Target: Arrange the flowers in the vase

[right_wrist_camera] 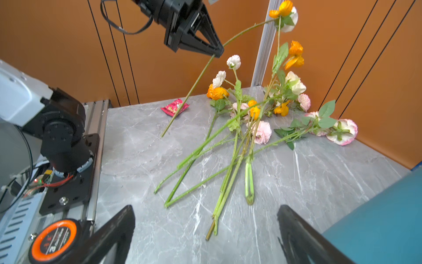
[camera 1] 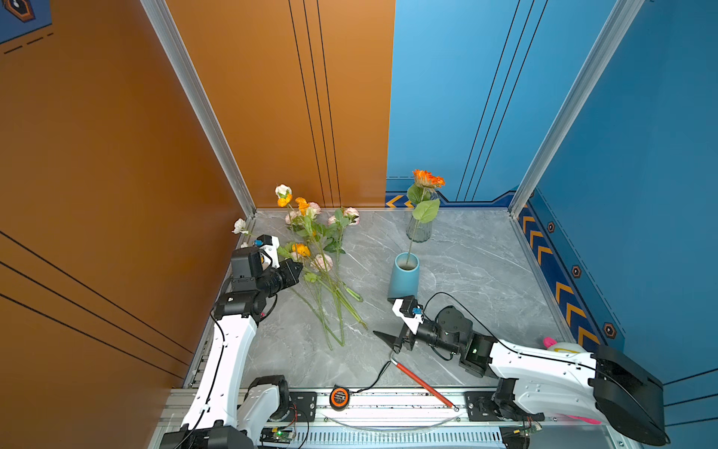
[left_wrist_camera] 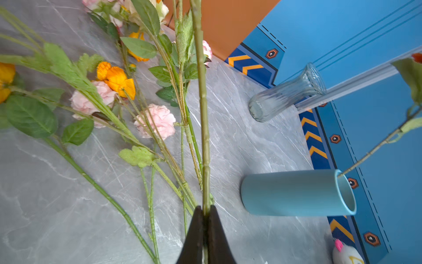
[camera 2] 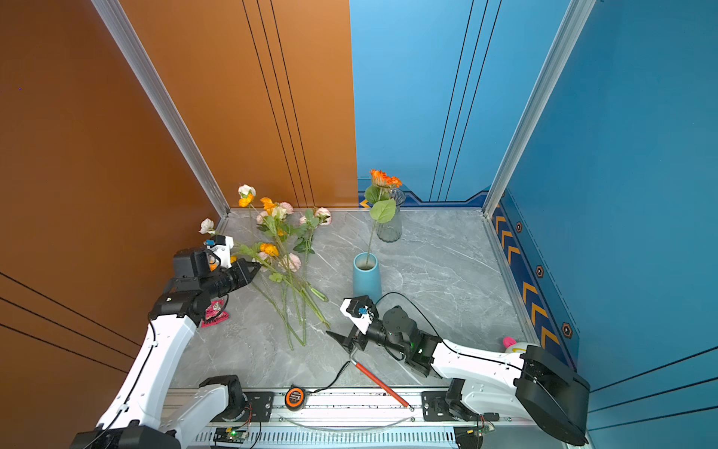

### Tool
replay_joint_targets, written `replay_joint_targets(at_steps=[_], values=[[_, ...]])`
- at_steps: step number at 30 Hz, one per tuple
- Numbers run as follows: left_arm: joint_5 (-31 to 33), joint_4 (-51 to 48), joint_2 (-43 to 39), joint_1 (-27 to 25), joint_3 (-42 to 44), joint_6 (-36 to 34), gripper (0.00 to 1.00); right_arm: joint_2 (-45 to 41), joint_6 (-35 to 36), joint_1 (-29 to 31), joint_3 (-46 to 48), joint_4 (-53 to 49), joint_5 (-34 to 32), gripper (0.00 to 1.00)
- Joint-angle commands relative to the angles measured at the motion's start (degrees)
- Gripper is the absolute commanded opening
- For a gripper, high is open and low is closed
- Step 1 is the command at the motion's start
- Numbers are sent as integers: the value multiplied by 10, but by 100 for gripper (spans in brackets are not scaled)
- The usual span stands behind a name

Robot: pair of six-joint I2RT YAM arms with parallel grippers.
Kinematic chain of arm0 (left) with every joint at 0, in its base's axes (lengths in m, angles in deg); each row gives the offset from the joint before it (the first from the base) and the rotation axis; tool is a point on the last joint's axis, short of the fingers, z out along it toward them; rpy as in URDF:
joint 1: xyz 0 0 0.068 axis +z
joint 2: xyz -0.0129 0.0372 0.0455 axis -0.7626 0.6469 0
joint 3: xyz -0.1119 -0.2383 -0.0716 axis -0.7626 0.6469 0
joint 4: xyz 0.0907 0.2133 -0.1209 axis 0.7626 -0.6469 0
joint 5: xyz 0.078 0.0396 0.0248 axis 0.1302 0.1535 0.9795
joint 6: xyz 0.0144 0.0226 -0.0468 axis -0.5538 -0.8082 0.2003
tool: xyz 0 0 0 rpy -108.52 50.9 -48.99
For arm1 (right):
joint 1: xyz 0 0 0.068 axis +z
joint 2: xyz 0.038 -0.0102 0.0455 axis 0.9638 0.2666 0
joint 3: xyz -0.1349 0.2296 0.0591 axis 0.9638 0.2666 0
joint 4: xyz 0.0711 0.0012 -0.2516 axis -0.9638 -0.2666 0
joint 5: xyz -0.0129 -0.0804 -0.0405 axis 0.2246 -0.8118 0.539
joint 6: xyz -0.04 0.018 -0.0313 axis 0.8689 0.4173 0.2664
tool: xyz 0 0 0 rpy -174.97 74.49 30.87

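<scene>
The left gripper (right_wrist_camera: 218,51) is clamped on one long green flower stem (right_wrist_camera: 196,80), seen near the top of the right wrist view. Its yellow-orange and white bloom arcs off to the upper right there, and its cut end hangs down toward the grey marble-patterned desk (camera 1: 466,272). The rest of the loose pink, white and orange artificial flowers (camera 1: 326,280) lie fanned on the desk left of centre in both top views.

This looks like the carry to the vase. The grip sits partway along the stem, so the lower end should swing upright before it travels. Lift it well clear of the pile so no leaves snag. Then bring the cut end over the open mouth and lower it straight down.

The right gripper (right_wrist_camera: 205,209) stands with its jaws wide apart and empty, high over the desk just in front of the matte light-blue cylinder vase (camera 1: 404,282). From there it could steady the vase.

That vase, at centre frame, already holds one orange daisy-like flower (camera 1: 427,179) leaning toward the back wall. The clear ribbed glass vase (camera 1: 419,229) behind it looks empty.
</scene>
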Motion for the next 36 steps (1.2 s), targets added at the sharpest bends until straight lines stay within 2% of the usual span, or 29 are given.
replay_joint_targets(at_steps=[1, 5, 10, 16, 20, 24, 28, 29, 31, 34, 36], values=[[-65, -44, -31, 6, -19, -43, 0, 1, -5, 18, -73, -85, -63, 97], [-80, -68, -48, 8, -17, -53, 0, 67, -21, 21, -165, -136, -93, 97], [-88, -93, -79, 15, -16, -59, 0, 197, -31, 22, -279, -179, -133, 97], [-106, -110, -112, 21, -12, -47, 0, 336, -27, 17, -393, -187, -160, 98], [-112, -111, -135, 23, 6, -40, 0, 404, -24, 7, -457, -192, -181, 98], [-115, -118, -149, 25, 16, -39, 0, 460, -13, 2, -512, -192, -243, 98], [-114, -121, -154, 28, 16, -39, 0, 500, -12, -12, -544, -193, -243, 94], [-114, -121, -153, 29, 17, -39, 0, 504, -15, -15, -545, -188, -243, 91], [-114, -122, -154, 30, 17, -39, 0, 510, -18, -22, -546, -182, -232, 75], [-109, -122, -153, 34, 18, -41, 0, 507, -14, -24, -539, -171, -239, 35], [-104, -122, -153, 35, 20, -42, 0, 503, -4, -26, -531, -161, -231, 29]])
